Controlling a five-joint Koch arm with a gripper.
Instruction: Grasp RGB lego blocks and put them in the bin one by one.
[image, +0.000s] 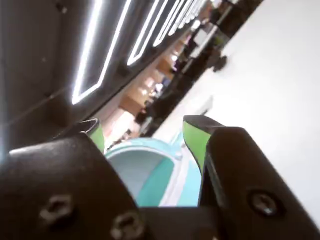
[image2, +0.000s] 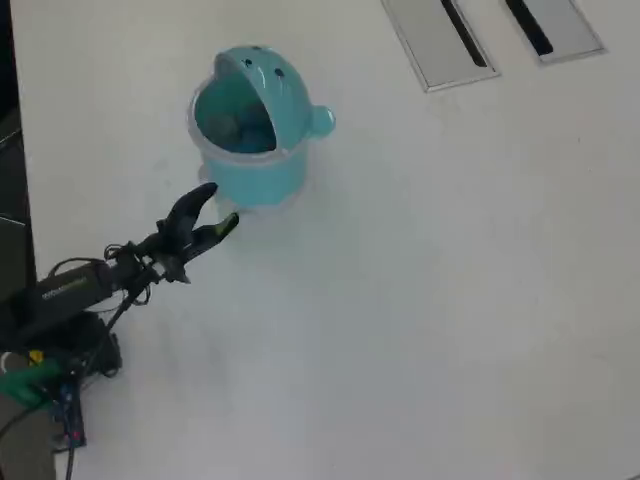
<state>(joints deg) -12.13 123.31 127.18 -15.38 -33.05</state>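
Wrist view first: the gripper (image: 150, 137) has its two green-tipped fingers (image: 194, 136) spread apart with nothing between them. Right past the gap you look down on the turquoise bin (image: 150, 172), its rim and pale inside sitting just ahead of and below the tips. No lego blocks show here.

Overhead view: the gripper (image2: 212, 210) sits just beside the near edge of the bin (image2: 262, 175), tips almost at the wall but I can't say they touch it. The bin's lid (image2: 255, 68) is flipped back on the far side, its knob (image2: 320, 121) sticking out to the right in this view. Something darker lies inside, too blurry to call a block. The white surface (image2: 420, 300) shows no loose blocks anywhere, so my guess is whatever comes next has the bin dead ahead of the fingers, along the arm's line.
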